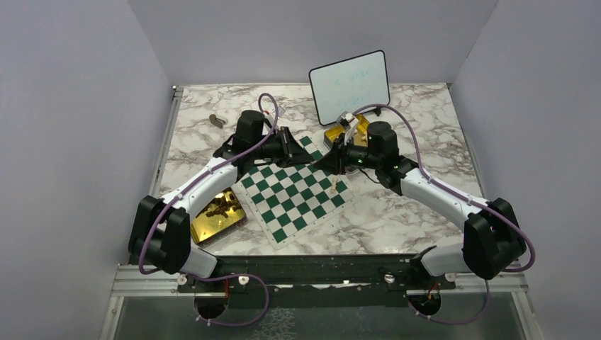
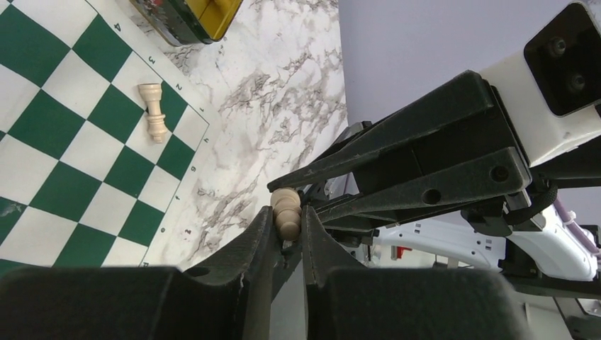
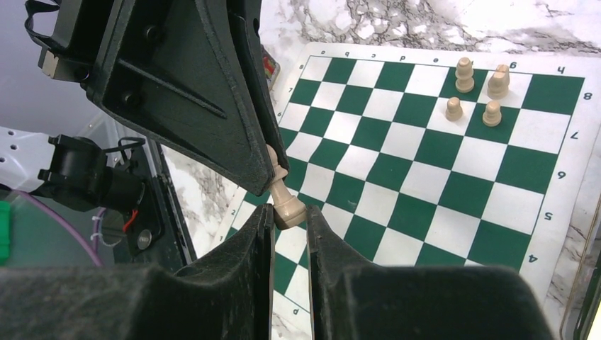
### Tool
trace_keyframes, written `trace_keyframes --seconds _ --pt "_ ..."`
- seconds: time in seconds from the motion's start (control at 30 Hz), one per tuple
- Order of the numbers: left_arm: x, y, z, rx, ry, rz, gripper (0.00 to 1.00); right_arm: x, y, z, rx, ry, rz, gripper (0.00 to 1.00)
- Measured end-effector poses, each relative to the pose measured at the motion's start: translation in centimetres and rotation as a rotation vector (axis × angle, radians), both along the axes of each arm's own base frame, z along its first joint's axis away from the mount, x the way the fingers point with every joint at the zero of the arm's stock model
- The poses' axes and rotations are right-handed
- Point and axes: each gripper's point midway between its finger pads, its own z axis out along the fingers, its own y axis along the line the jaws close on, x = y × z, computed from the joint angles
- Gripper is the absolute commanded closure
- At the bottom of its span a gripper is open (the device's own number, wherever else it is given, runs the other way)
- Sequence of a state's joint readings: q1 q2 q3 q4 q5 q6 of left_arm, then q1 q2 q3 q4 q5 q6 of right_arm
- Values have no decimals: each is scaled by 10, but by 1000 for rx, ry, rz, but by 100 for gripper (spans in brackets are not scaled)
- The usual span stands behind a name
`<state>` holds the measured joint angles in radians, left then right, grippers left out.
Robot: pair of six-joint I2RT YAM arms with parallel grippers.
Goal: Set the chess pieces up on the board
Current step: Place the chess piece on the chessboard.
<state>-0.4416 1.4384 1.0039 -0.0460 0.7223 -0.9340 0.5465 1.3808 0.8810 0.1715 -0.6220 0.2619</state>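
Pale chessman (image 3: 282,190), between left pincer (image 2: 288,219), right pincer (image 3: 289,214)

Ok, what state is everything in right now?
Left gripper: shut on top of pale beige wooden chess piece.
Right gripper: shut on its base.
Four pale pieces: upright on green-and-white chessboard.
One pale piece: lying on its side.
Gold rectangular tin: open, dark pieces inside.

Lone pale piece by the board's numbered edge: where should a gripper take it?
Grip the pale chess piece at its narrow stem, just under the wider head, coming straight down from above. It seems to lie on its side on the board with bare squares around it, so the fingers can straddle it.
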Motion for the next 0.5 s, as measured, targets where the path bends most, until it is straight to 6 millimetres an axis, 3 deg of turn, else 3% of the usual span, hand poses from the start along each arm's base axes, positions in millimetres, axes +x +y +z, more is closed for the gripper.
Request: trace_keyframes --seconds 0.13,0.2,0.37,0.43,0.5 --pt "0 3 -6 36 -17 -2 89 0 0 -2 0 16 -9 54" --pt "1 5 -10 74 -26 6 89 0 -1 -4 -3 32 -24 39" --pt "19 21 -13 220 -103 77 90 3 -5 -10 -19 76 -74 16" --pt "28 27 -13 269 -139 107 90 5 -7 -13 -26 94 -96 2" --pt "36 35 -17 327 -170 144 90 7 -9 -15 -29 109 -123 0"
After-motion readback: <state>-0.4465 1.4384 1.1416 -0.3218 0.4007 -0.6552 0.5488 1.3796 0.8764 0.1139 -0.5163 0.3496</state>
